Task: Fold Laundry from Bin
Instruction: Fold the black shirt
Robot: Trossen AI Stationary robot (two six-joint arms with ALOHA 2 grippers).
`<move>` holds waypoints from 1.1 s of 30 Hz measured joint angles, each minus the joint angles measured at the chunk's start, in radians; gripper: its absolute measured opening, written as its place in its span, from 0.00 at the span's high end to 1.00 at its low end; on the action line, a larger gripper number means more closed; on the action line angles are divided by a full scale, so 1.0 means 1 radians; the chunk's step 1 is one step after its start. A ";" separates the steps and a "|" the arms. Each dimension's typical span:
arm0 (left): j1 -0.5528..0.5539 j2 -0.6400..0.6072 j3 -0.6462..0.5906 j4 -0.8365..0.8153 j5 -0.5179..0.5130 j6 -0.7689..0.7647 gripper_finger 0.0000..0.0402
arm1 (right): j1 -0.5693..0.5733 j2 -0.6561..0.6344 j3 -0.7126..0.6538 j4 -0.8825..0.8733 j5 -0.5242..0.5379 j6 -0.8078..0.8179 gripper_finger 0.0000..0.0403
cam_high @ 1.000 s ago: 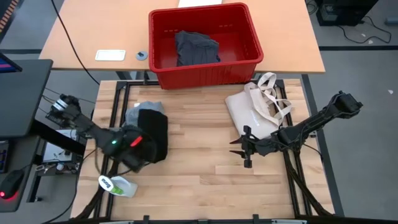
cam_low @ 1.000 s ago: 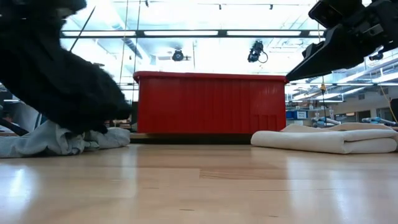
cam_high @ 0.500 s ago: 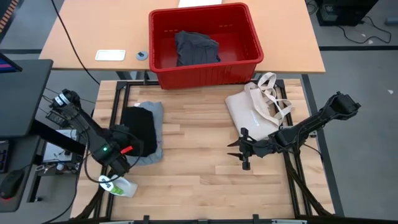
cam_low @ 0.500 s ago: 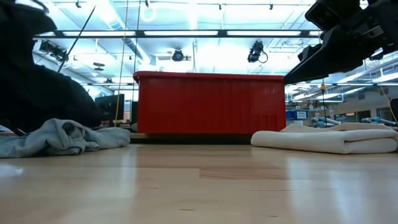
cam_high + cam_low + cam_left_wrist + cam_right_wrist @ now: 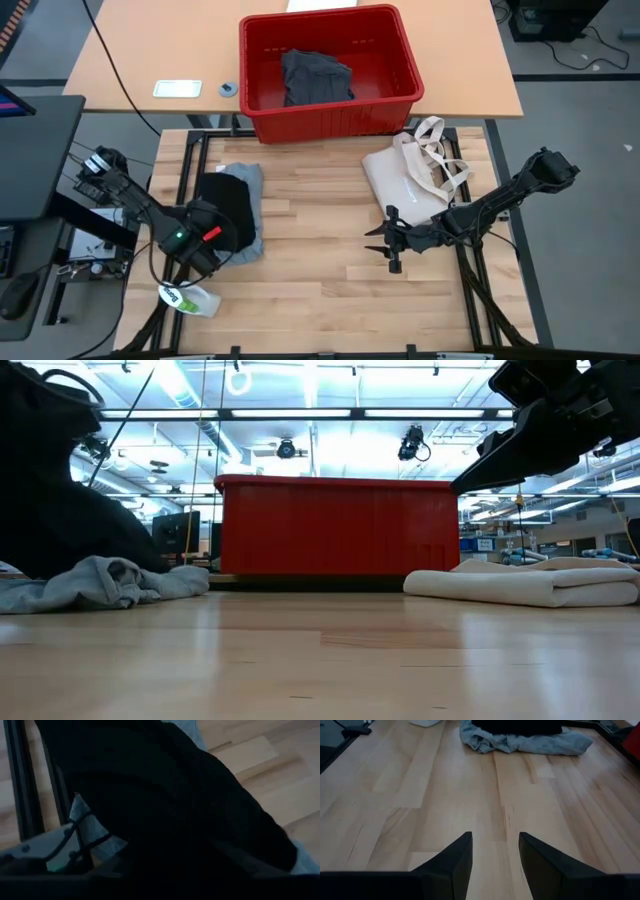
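Red bin (image 5: 330, 70): on the tan desk (image 5: 150, 50) beyond the wooden worktable (image 5: 320, 260), a dark grey garment (image 5: 317, 77) bunched inside.
Black garment (image 5: 226, 206): heaped on the light grey T-shirt (image 5: 244, 240) at the worktable's left side.
Left gripper (image 5: 203, 240): at the near edge of the black garment; its fingers are apart.
Right gripper (image 5: 495, 855): fingers apart, empty, over bare wood right of centre.
Cream tote bag (image 5: 410, 175): flat beside the right arm, near the bin.
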 joint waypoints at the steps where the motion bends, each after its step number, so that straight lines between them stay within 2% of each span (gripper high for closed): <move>1: 0.012 0.002 0.000 0.001 0.001 0.030 0.50 | 0.000 0.000 0.000 -0.001 0.000 0.000 0.58; 4: 0.058 -0.001 0.021 -0.024 0.041 0.123 0.36 | 0.000 0.000 0.000 -0.001 -0.003 0.000 0.58; 8: 0.110 -0.002 0.128 -0.122 0.048 0.200 0.22 | 0.000 0.000 0.000 0.000 -0.004 0.000 0.58; 12: 0.158 -0.006 0.228 -0.143 0.048 0.314 0.17 | 0.000 0.000 0.000 0.000 -0.005 0.000 0.58; 17: 0.242 -0.011 0.300 -0.142 0.047 0.436 0.16 | 0.000 0.000 0.000 0.003 -0.006 -0.004 0.58; 22: 0.316 -0.007 0.233 -0.042 0.071 0.509 0.19 | 0.000 0.000 0.000 0.007 -0.016 -0.015 0.58; 29: 0.461 -0.007 0.071 0.020 0.261 0.568 0.23 | 0.000 0.000 0.000 0.014 -0.018 -0.023 0.58; 33: 0.544 -0.007 -0.030 0.221 0.350 0.698 0.25 | 0.000 0.000 0.000 0.018 -0.018 -0.026 0.58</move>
